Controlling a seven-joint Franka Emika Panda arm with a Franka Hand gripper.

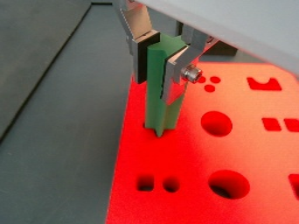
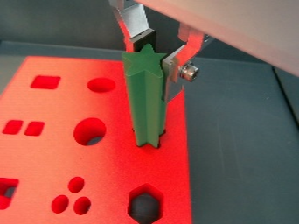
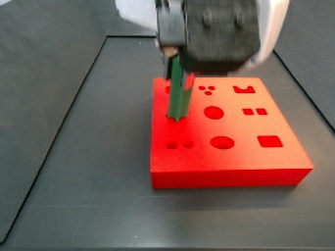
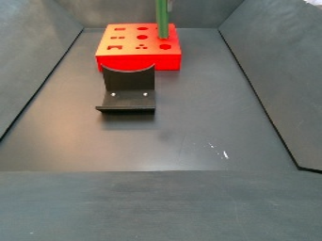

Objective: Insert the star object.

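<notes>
Between fingers [image 2: 138, 37] of gripper [image 2: 156, 48]: star object [image 2: 147, 96], pinched at upper end, jaws closed on it. Long axis vertical, hanging straight below gripper. Lower tip touches red block [image 2: 47, 114] top, at or in star hole near block edge; seating depth cannot tell. Judgement: next move straight down along axis.
</notes>
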